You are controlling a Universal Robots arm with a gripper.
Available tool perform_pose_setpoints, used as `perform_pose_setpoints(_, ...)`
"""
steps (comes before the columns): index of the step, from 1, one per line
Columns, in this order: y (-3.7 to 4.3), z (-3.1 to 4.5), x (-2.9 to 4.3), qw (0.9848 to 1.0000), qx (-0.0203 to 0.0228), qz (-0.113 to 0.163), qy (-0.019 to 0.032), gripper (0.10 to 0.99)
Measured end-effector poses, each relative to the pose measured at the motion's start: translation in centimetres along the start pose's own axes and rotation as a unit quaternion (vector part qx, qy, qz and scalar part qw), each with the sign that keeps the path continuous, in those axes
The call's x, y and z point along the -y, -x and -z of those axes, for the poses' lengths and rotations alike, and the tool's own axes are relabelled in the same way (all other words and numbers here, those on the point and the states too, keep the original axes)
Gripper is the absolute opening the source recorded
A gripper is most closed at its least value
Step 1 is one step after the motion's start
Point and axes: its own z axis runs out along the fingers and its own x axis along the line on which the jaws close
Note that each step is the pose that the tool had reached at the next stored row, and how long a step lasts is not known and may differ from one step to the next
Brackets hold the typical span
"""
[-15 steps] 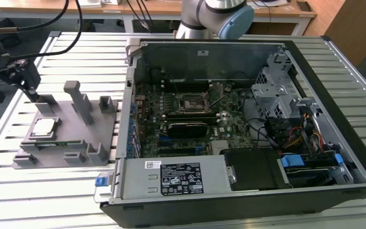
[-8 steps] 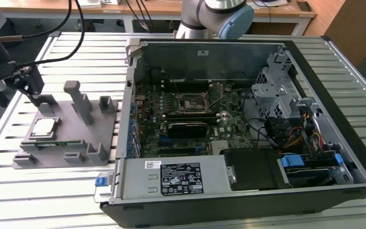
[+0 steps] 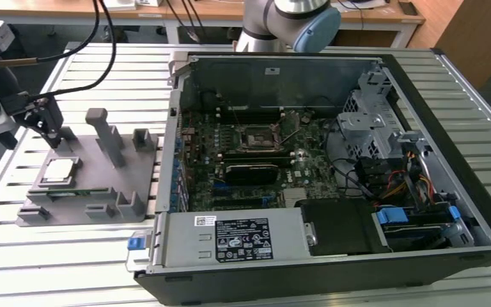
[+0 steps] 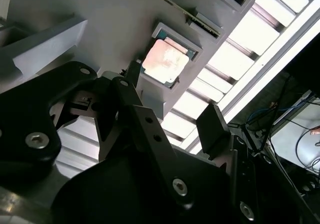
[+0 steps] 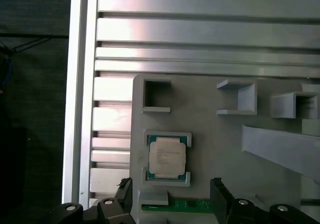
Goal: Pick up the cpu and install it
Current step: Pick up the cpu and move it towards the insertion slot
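The cpu (image 3: pixel 59 169) is a small square chip with a silvery top. It lies flat in a recess of the grey fixture (image 3: pixel 117 185) on the exterior view's left, and shows in both wrist views (image 4: pixel 165 60) (image 5: pixel 167 157). My gripper (image 3: pixel 54 137) hangs just above the fixture, a little behind the cpu and not touching it. In the first wrist view the gripper (image 5: pixel 171 191) is open, its two black fingers (image 5: pixel 125 190) set wider apart than the chip, with nothing between them. The square socket (image 3: pixel 257 136) sits on the motherboard inside the open computer case.
The open computer case (image 3: pixel 450 83) lies on the slatted metal table (image 3: pixel 75 256), with a labelled silver-grey block (image 3: pixel 243 239) along its near side. Upright grey posts (image 3: pixel 107 137) rise from the fixture beside the cpu. A green circuit strip (image 5: pixel 187 204) lies in the fixture's edge slot.
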Motion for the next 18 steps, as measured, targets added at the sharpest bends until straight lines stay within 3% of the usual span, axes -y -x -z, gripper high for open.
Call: perform_pose_setpoints(18, 0.03, -3.27, 0.07, 1.0, -0.0023, 0.0, 0.0009, 0.718)
